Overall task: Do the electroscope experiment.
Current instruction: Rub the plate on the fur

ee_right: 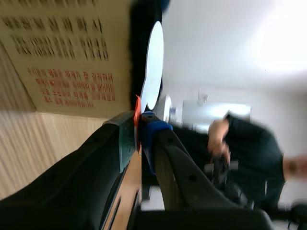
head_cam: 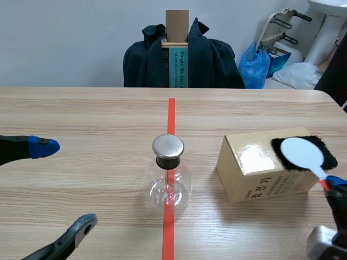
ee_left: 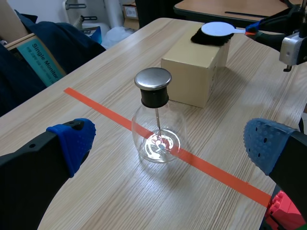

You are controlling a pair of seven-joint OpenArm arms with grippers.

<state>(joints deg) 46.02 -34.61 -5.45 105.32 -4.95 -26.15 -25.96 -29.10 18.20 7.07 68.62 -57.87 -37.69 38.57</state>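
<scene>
Flask point(head_cam: 168, 179): standing ahead of the left gripper's point(head_cam: 65, 184) spread fingers, on the tape line point(head_cam: 171, 116).
Paddle point(head_cam: 302, 153): being clamped by the right gripper point(ee_right: 140, 127) over the box point(head_cam: 260, 168), handle end being hidden.

left gripper point(head_cam: 65, 184): thick black fingers, blue dotted pad point(head_cam: 44, 146), grey pad point(head_cam: 85, 221)
right gripper point(ee_right: 140, 125): black fingers, blue and grey-green pads
right wrist: silver metal block point(head_cam: 324, 242)
</scene>
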